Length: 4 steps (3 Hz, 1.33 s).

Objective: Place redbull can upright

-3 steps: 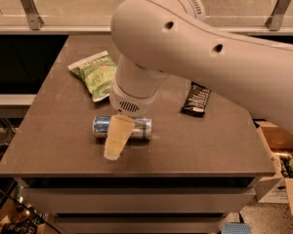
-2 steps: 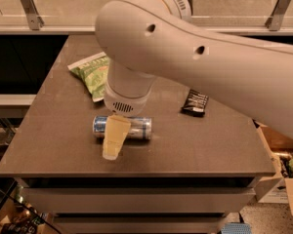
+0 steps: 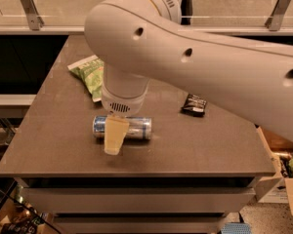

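Note:
The redbull can [image 3: 139, 127] lies on its side on the dark table [image 3: 53, 140], near the front edge and left of centre. It is blue and silver, with its long axis running left to right. My gripper [image 3: 115, 136] comes down from the big white arm [image 3: 195, 57] right over the can's middle, and its cream tip covers the can's front side. The can's far side is hidden behind the wrist.
A green chip bag [image 3: 89, 75] lies behind the can at the back left, partly under the arm. A dark brown snack bar [image 3: 194, 104] lies to the right. A glass railing runs along the back. A cardboard box [image 3: 283, 179] stands on the floor at right.
The arm's upper part has swung left and covers more of the view. The gripper and the can stay in the same place; the can still lies on its side.

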Available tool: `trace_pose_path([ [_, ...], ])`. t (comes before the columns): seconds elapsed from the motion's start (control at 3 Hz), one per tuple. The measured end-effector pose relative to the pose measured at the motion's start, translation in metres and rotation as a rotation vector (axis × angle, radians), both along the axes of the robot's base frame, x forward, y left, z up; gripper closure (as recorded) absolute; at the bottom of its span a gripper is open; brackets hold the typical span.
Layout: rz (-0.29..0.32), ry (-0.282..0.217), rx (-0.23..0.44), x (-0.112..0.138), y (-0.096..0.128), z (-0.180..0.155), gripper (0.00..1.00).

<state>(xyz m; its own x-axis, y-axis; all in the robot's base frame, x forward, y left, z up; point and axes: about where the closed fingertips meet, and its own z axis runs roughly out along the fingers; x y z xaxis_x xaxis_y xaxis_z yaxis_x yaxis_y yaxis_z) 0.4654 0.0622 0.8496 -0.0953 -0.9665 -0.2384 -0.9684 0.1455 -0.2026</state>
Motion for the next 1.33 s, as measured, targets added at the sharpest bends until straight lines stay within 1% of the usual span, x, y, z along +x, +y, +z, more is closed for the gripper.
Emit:
trace_pose_path([
  [0.67,0.001,-0.007,-0.001,-0.0015,0.0002,0.0029,0.63],
  [1.0,0.002,-0.01,-0.001,-0.0022,0.0004,0.0042,0.85],
  [1.33,0.003,-0.014,-0.002,-0.003,0.0005,0.0056,1.0],
])
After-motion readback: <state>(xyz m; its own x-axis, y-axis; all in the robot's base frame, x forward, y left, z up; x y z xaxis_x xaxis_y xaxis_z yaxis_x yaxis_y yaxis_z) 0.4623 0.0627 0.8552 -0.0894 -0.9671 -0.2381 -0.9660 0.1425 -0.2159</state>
